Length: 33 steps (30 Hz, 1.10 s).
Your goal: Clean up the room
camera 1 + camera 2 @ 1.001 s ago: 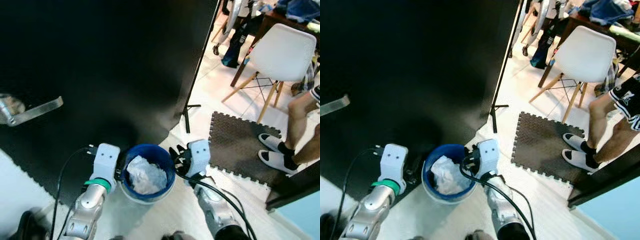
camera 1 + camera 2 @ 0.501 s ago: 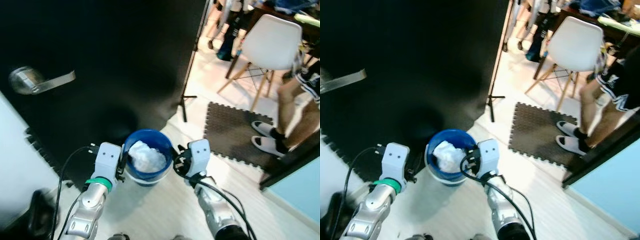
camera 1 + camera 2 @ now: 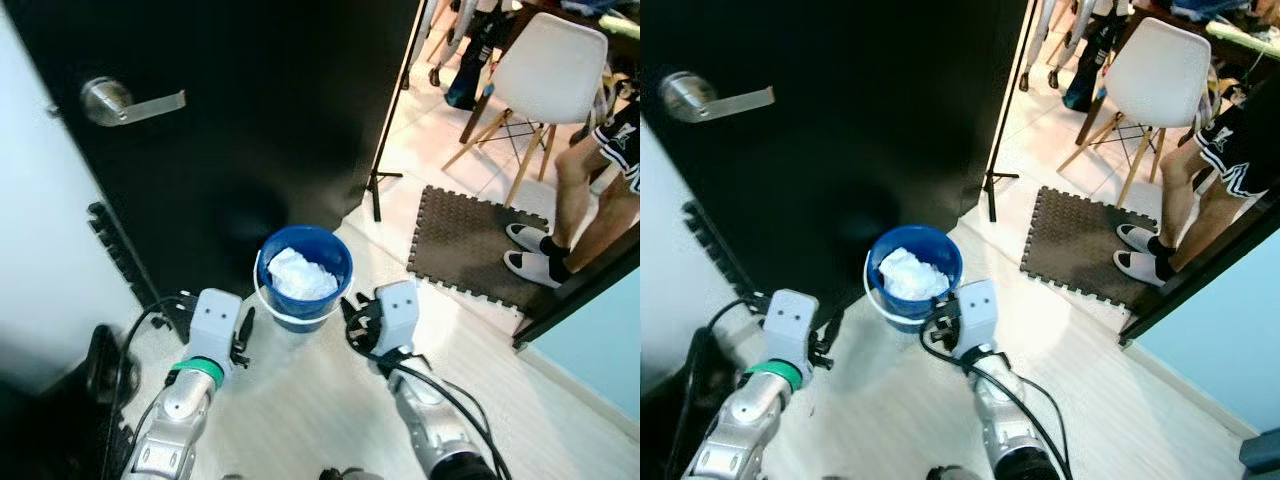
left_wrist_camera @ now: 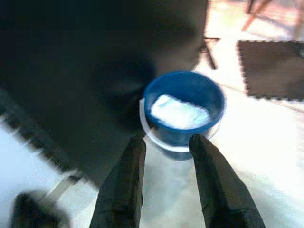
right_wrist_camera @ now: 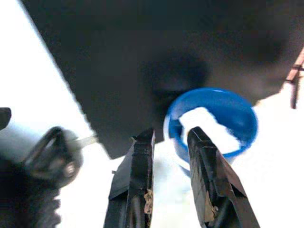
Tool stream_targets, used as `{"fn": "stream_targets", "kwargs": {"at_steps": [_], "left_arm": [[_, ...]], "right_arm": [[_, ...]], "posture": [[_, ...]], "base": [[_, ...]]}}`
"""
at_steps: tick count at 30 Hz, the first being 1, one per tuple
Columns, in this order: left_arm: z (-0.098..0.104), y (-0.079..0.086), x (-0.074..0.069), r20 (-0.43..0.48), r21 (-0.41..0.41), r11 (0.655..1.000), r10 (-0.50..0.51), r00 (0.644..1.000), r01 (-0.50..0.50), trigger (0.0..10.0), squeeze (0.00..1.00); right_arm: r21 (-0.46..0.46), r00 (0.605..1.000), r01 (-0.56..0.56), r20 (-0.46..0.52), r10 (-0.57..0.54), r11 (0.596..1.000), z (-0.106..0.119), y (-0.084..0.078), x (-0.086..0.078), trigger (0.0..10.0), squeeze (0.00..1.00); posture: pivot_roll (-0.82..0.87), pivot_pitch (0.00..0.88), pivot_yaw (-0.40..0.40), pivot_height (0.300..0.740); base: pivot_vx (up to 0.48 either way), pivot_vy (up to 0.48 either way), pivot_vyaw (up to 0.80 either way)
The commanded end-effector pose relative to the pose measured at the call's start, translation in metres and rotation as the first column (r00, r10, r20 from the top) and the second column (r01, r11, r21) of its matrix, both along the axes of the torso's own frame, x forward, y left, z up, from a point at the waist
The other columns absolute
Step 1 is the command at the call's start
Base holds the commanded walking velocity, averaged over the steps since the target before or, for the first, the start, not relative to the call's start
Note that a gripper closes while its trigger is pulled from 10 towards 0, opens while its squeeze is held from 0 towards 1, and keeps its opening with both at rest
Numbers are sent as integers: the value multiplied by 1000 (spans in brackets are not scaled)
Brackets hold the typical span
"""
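Both grippers now sit back from the blue bucket (image 3: 304,278), no longer flanking it. Left gripper (image 4: 165,142) and right gripper (image 5: 169,137) jaws stand slightly parted, empty. White crumpled paper (image 3: 300,275) lies inside.

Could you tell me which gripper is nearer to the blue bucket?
Right. The right gripper sits just beside the blue bucket, while the left gripper hangs slightly farther off.

A home: black door (image 3: 250,110), white chair (image 3: 545,75), foam mat (image 3: 475,245).
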<state>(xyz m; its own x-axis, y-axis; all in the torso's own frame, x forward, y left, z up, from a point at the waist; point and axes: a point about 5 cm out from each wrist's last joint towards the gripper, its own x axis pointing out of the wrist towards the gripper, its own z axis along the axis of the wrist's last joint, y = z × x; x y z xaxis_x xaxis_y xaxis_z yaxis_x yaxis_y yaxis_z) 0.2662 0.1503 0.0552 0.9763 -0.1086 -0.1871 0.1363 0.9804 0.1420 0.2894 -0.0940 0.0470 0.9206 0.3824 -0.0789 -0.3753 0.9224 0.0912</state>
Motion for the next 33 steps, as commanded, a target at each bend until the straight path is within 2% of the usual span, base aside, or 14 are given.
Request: {"fn": "stream_targets", "kwargs": {"at_steps": [1,13,18,28,33], "left_arm": [[-6,-3,-3,-22,-1,1000,-13,1000,13,10000,16],[-6,-4,-2,-23,-2,1000,-15,1000,15,10000,12],[-7,-3,-1,-31,-5,1000,-7,999,7,10000,0],[-13,-3,-2,-103,-2,1000,0,995,0,10000,0],[-17,2,-6,-112,70,997,-29,993,37,10000,0]], "right_arm": [[-16,1000,17,-15,-18,1000,-3,-7,-2,10000,0],[-19,1000,17,-16,-18,1000,-3,-8,-1,10000,0],[-21,1000,15,-21,-15,1000,-4,-8,-1,10000,0],[-18,999,18,-34,-18,1000,-5,-9,0,10000,0],[-19,999,23,-42,-24,1000,-7,-11,-1,10000,0]], "posture": [[23,13,13,733],[20,7,9,733],[21,4,8,733],[21,0,6,733],[20,0,8,733]], "base": [[-311,0,0],[-318,0,0],[0,0,0],[0,0,-748],[0,0,-800]]}}
